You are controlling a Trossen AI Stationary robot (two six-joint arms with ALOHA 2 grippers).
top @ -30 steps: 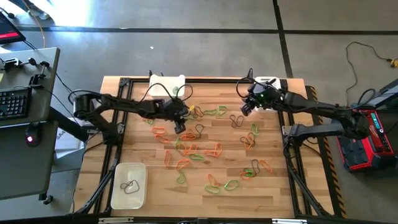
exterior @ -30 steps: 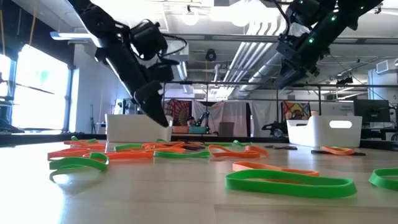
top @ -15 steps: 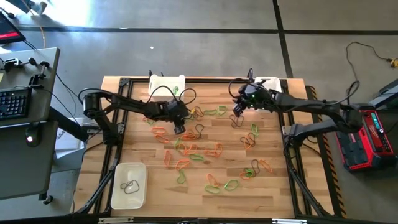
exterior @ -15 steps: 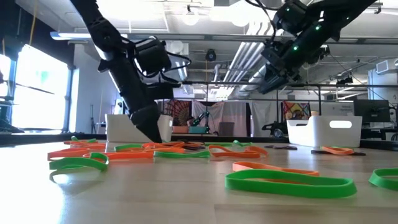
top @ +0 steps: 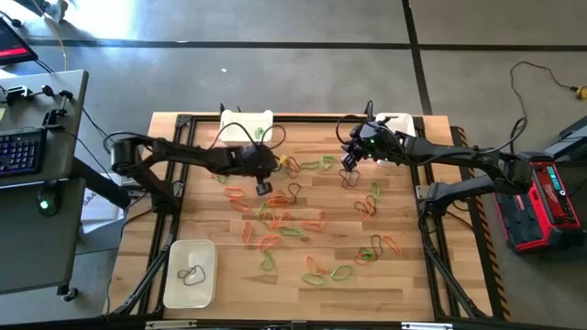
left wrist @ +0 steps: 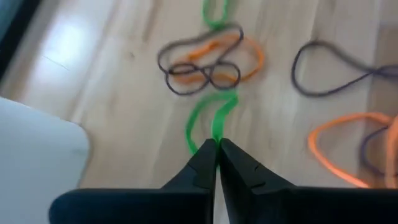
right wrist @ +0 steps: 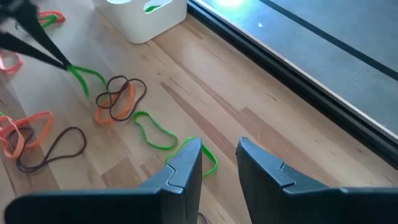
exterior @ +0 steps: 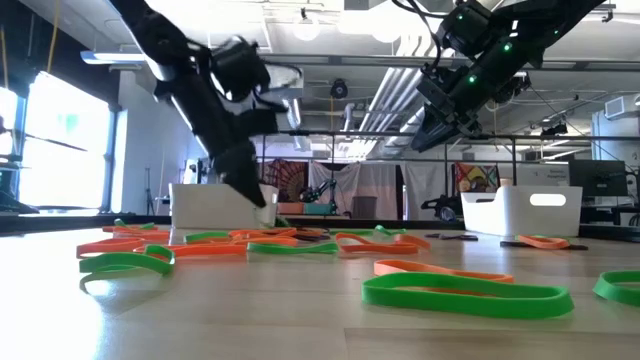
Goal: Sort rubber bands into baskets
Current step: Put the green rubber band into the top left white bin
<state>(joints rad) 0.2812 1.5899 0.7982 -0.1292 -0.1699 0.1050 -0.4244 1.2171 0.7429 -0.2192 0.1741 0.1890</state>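
Many green, orange and dark rubber bands (top: 293, 225) lie scattered on the wooden table. Three white baskets stand on it: one at the far edge (top: 246, 121), one at the far right (top: 393, 120), one at the near left (top: 189, 273) with a dark band inside. My left gripper (top: 263, 186) is left of the table's middle, shut on a green rubber band (left wrist: 214, 115). My right gripper (top: 348, 163) hovers open above the bands right of the middle, with a green band (right wrist: 202, 151) on the table below its fingers. My left gripper pinches one end of the green rubber band's loop (left wrist: 211, 142) between its two fingertips, which slant down from above. The band (right wrist: 79, 77) hangs slack below the fingertips. I cannot tell whether its lower end touches the table.
A tangle of dark and orange bands (left wrist: 208, 62) lies just beyond the held band. Black frame rails (top: 174, 183) run along the table's left and right sides. A desk with a keyboard (top: 23, 151) stands left of the table.
My left gripper has dipped to the table, shut on the green band and risen a little with it, so the band now hangs from its fingertips. My right gripper has moved toward the table's left edge and slightly down.
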